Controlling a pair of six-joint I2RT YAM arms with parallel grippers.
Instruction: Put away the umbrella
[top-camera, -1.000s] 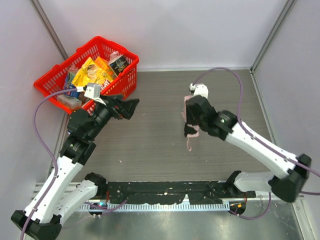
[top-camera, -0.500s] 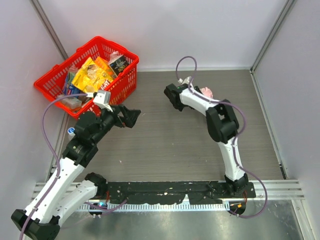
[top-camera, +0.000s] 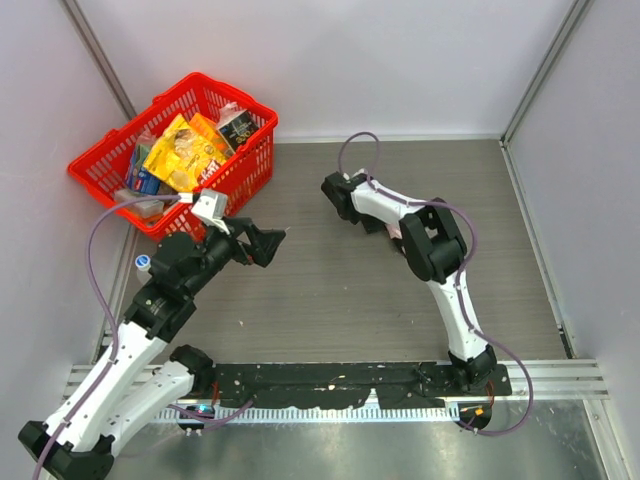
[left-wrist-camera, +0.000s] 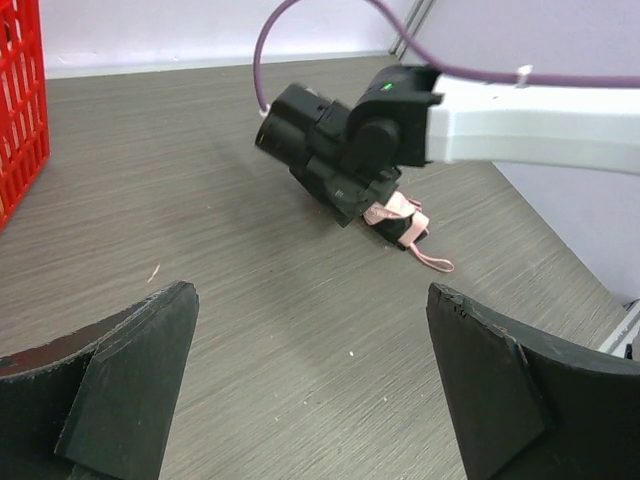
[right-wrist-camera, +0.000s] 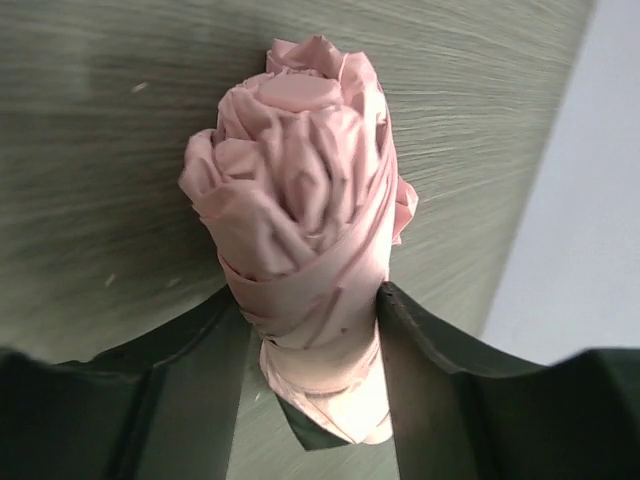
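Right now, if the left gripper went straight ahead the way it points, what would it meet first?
Probably the right arm's black wrist, with the umbrella at its tip; depth is unclear, so the tabletop might come first.

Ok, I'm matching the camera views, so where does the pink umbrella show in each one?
Top external: no pink shows, probably hidden under the right arm.
Left wrist: umbrella right of centre, beneath the right gripper.
Right wrist: centre, between its fingers.
Shared landmark: the grey table.
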